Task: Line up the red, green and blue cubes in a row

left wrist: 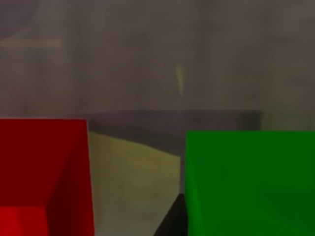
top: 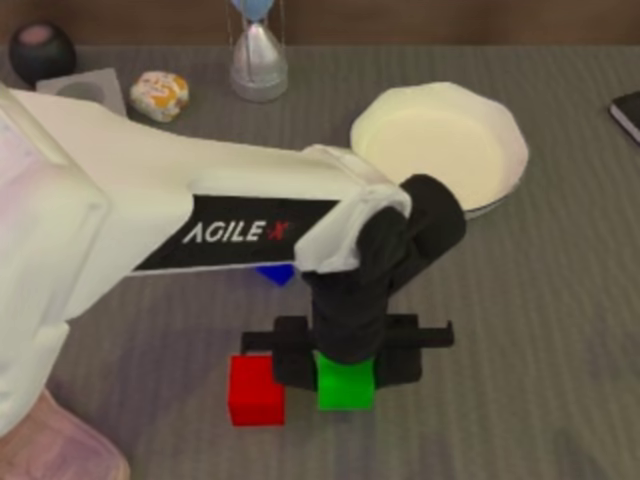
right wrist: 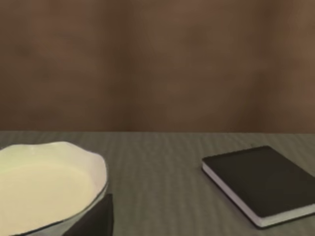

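Note:
My left arm reaches across the table, and its gripper (top: 346, 372) stands straight over the green cube (top: 346, 396), shut on it. The cube sits at table level. In the left wrist view a dark finger (left wrist: 172, 223) lies against the side of the green cube (left wrist: 251, 182). The red cube (top: 255, 390) rests just to the left of the green one with a narrow gap between them, and the red cube (left wrist: 39, 167) fills the wrist view's other side. Only a corner of the blue cube (top: 276, 273) shows from under the arm, farther back. My right arm is outside the top view.
A cream bowl (top: 440, 140) stands at the back right, with a black book (top: 628, 112) at the right edge. An hourglass (top: 258, 55), a dark ball (top: 42, 52), a grey hollowed block (top: 90, 90) and a bread roll (top: 160, 95) line the back left.

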